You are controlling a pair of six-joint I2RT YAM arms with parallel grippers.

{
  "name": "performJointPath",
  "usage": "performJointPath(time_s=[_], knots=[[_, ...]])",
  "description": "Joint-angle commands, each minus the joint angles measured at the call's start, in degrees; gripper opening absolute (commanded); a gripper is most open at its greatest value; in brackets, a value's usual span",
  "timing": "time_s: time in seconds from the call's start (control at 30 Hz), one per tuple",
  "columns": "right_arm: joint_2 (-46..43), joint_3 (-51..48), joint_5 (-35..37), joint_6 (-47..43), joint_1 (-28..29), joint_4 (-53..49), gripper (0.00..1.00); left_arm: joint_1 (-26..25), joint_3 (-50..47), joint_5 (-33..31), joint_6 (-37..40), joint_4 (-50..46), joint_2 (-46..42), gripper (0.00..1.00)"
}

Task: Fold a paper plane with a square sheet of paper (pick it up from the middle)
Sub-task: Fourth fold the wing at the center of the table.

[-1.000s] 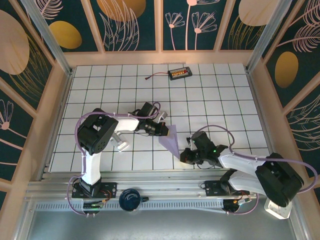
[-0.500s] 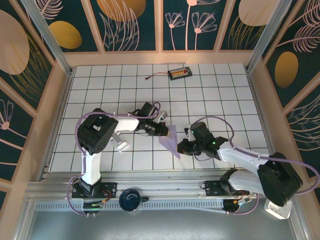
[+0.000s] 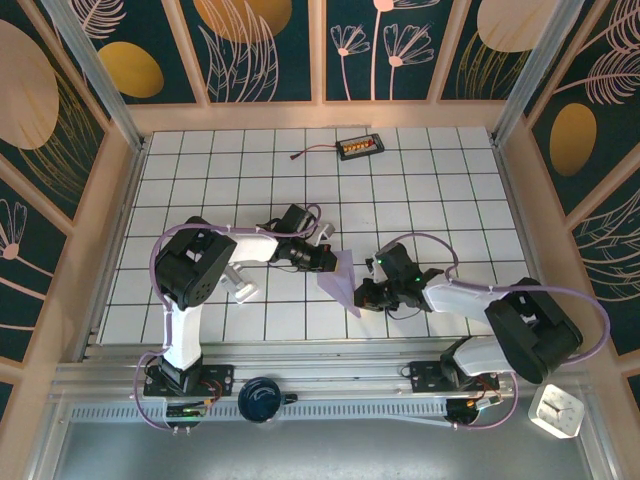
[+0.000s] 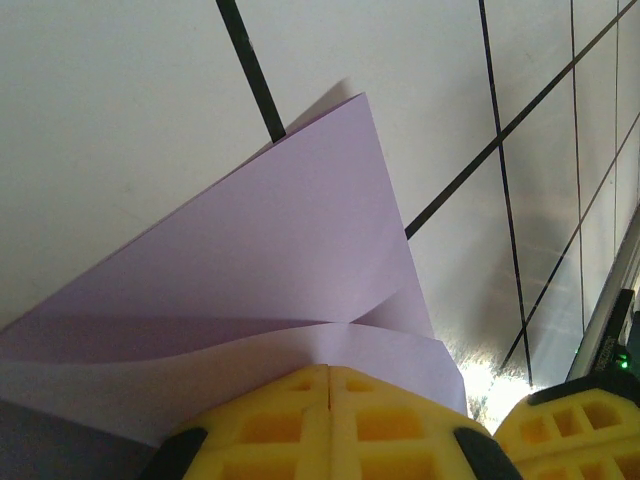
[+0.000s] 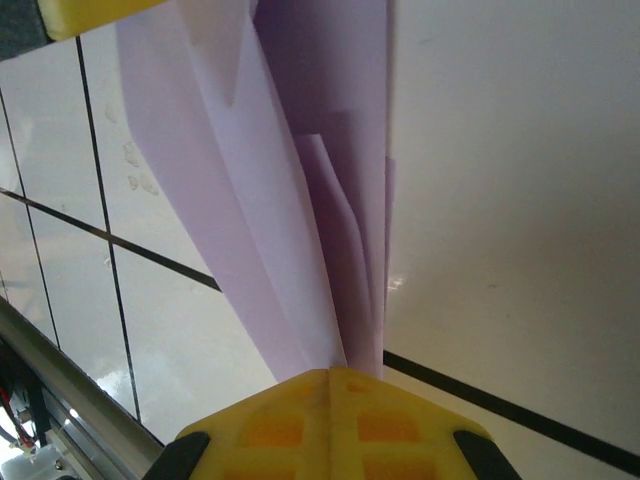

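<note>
Paper plane (image 3: 344,281), lavender, part-folded, over middle of tabletop (image 3: 440,190) btw the 2 arms, left tool (image 3: 330,262) pinching its far edge, right tool (image 3: 364,296) shut at its right edge.

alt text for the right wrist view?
Shut yellow right tool at bottom centre is at the edge of a folded lavender paper, its layered creases fanning up to the top edge. Beneath is a white tiled table with black grid lines.
</note>
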Motion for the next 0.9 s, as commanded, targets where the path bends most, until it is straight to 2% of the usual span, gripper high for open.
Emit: performJointPath(time_s=[0.0, 0.23, 0.57, 0.87], knots=[[1.15, -0.79, -0.51, -1.60, -0.67, 1.71, 0.00, 0.85, -0.79, -4.97, 1.57, -2.71, 3.33, 0.05], [2.27, -1.70, -0.65, -1.86, -0.78, 2.46, 0.00, 0.89, -0.70, -5.01, 1.53, -2.71, 3.34, 0.05], [-2.68, 0.27, -1.84, -1.49, -0.04, 1.65, 0.00, 0.86, -0.96, -4.99, 1.52, -2.44, 3.31, 0.05], [1.14, 0.63, -1.66, -1.78, 0.95, 3.22, 0.00, 0.87, -1.14, -4.93, 1.43, -2.43, 3.26, 0.05]])
